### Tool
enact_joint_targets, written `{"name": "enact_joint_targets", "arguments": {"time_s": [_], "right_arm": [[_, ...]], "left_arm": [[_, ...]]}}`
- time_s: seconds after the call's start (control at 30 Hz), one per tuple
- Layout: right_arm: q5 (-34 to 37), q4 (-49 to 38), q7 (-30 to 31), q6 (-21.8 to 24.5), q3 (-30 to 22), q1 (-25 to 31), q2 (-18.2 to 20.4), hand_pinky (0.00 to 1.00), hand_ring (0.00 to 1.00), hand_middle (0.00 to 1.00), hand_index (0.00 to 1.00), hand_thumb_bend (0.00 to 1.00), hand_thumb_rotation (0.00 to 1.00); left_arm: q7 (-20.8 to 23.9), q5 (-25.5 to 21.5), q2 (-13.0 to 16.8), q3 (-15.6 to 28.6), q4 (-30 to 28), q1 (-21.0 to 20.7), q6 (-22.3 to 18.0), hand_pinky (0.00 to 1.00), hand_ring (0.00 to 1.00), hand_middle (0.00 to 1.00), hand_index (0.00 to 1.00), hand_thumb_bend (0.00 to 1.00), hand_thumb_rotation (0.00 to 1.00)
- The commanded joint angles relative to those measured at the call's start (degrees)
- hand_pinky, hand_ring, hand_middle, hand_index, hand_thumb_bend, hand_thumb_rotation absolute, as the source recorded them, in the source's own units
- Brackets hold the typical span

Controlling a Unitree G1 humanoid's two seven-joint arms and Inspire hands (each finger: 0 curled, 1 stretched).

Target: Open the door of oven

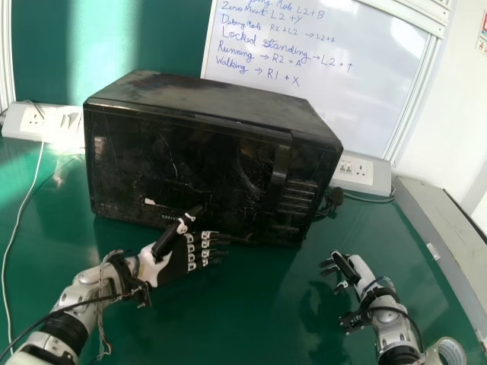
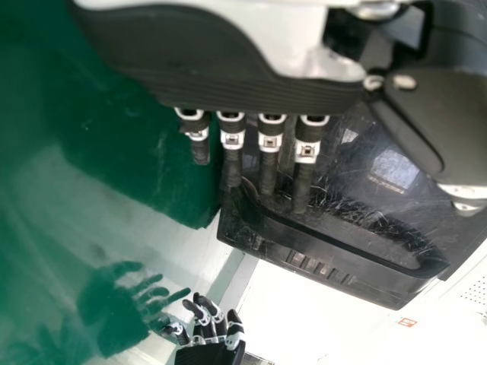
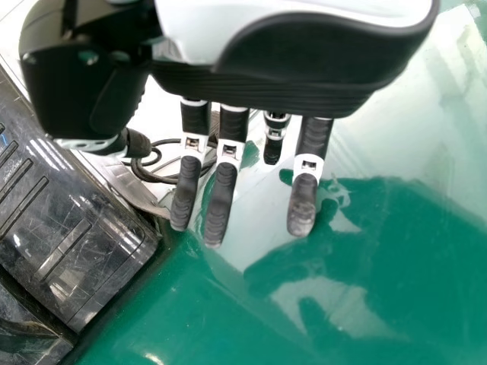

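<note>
Oven [image 1: 213, 99] on green tbl [image 1: 251, 327], whiteboard [image 1: 358, 99] behind it. Door [image 1: 175, 163] closed on oven's front, w/ 1 vert. handle [image 1: 278, 175]. 2 hands, both open: L hand [image 1: 171, 262], fingers straight, just before oven; R hand [image 1: 362, 268], fingers relaxed, apart, off oven's front R corner.

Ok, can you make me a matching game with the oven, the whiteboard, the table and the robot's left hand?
Things:
1. oven
2. whiteboard
3. table
4. left hand

Places, colours and states:
A. green
B. in front of the oven, with its fingers straight
C. black, with its door shut
D. behind the oven, with blue writing on it

Right pairs: 1-C, 2-D, 3-A, 4-B
</note>
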Motion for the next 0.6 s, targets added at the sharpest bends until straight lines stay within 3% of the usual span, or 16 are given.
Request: {"name": "enact_joint_targets", "arguments": {"time_s": [0.0,0.57], "right_arm": [[-0.3,0.7,0.6,1.2,0.2,2.1,0.3,0.31,0.36,0.44,0.5,0.5,0.13],[-0.6,0.3,0.5,0.4,0.4,3.1,0.0,0.32,0.37,0.46,0.5,0.5,0.13]], "left_arm": [[-1.0,-1.0,0.1,0.6,0.5,0.7,-0.7,0.74,0.93,0.92,0.8,1.0,0.92],[-0.7,-3.1,-0.9,1.5,-3.2,2.7,1.2,0.72,0.91,0.91,0.8,1.0,0.91]]}}
